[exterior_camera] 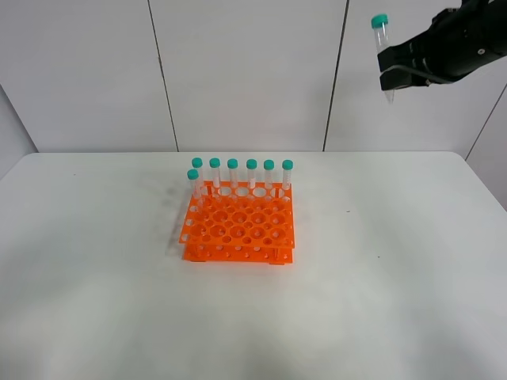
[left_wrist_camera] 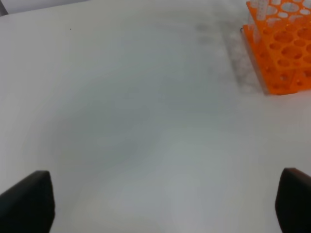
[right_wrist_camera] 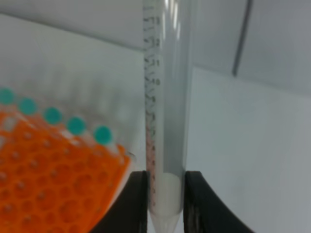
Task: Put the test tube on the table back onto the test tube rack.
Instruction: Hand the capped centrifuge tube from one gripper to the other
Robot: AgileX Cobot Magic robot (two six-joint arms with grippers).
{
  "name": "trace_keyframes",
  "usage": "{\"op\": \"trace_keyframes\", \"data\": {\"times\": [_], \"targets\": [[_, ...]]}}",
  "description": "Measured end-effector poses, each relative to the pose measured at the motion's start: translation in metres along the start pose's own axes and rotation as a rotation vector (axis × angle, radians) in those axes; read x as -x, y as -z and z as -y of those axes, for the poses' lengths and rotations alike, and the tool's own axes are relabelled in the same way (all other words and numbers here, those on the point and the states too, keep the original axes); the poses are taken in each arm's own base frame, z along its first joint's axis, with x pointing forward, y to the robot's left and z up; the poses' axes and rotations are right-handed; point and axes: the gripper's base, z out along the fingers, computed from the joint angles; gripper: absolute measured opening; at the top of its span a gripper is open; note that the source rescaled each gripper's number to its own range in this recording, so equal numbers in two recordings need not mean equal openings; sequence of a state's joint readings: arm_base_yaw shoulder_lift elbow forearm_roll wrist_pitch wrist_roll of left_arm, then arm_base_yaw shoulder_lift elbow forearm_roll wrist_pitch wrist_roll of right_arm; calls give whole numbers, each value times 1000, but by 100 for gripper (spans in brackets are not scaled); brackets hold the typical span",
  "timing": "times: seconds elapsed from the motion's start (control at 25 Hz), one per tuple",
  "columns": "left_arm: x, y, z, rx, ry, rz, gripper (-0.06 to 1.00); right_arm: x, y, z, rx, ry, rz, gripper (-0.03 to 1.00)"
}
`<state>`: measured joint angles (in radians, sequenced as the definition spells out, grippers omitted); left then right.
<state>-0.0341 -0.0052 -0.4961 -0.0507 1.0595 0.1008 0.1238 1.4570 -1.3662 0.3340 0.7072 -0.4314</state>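
High at the far right, above the table, the right gripper clamps the test tube cap-up. Lowered off-centre, its tip could jam on the test tube rack or knock the standing tubes; the left gripper hangs released.

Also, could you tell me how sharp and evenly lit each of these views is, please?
Exterior high view: sharp and evenly lit, a faint shadow left of the test tube rack. Left wrist view: soft, the table washed out, a smudgy shadow beside the rack. Right wrist view: the test tube fairly sharp with glare streaks, the rack behind blurred.
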Motion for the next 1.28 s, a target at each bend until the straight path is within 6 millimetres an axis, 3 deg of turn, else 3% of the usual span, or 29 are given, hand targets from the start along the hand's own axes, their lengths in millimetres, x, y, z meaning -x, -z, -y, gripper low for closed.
{"op": "trace_keyframes", "data": {"times": [0.2, 0.4, 0.56, 0.72, 1.04, 1.28], "targets": [[0, 0, 0, 0, 0, 0, 100, 8, 17, -39, 38, 108, 55, 2], [0, 0, 0, 0, 0, 0, 100, -15, -5, -80, 30, 189, 62, 2], [0, 0, 0, 0, 0, 0, 100, -37, -14, -102, 99, 155, 103, 2], [0, 0, 0, 0, 0, 0, 100, -56, -7, -107, 132, 136, 148, 2], [0, 0, 0, 0, 0, 0, 100, -94, 25, -97, 82, 109, 398, 2], [0, 0, 0, 1, 0, 0, 100, -119, 20, -93, 54, 137, 427, 2]]}}
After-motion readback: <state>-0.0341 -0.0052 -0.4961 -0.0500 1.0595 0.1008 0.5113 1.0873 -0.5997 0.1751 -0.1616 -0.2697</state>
